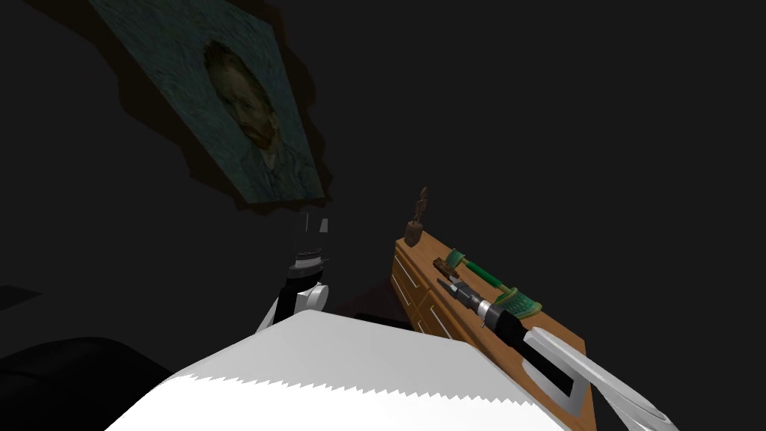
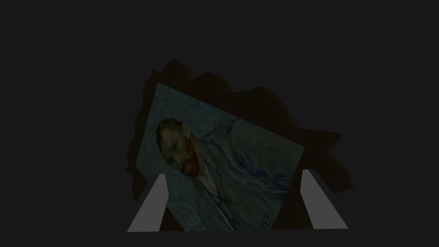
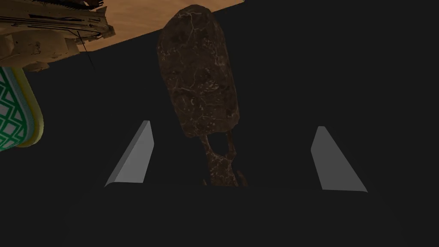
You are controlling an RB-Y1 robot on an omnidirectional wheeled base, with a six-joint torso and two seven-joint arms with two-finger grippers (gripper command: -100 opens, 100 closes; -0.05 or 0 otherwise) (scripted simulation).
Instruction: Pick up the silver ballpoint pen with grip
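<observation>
Right gripper (image 3: 233,125), jaws apart, points at the brown statuette (image 3: 197,73) on the dresser (image 1: 415,288); can't spot the pen yet. I'd pan slowly along the top. Left gripper (image 2: 234,172) has its jaws apart too.

Left gripper (image 2: 233,173) raised, fingers apart; right gripper (image 3: 233,125) extended forward, fingers apart.

Heavy gloom covers every view, the walls (image 1: 598,112) near black. The portrait painting (image 1: 250,112) hangs murky and skewed by the wide lens. The orange-brown dresser (image 1: 419,288) stands brightest, while the dark brown statuette (image 3: 197,73) barely separates from the blackness behind it.
</observation>
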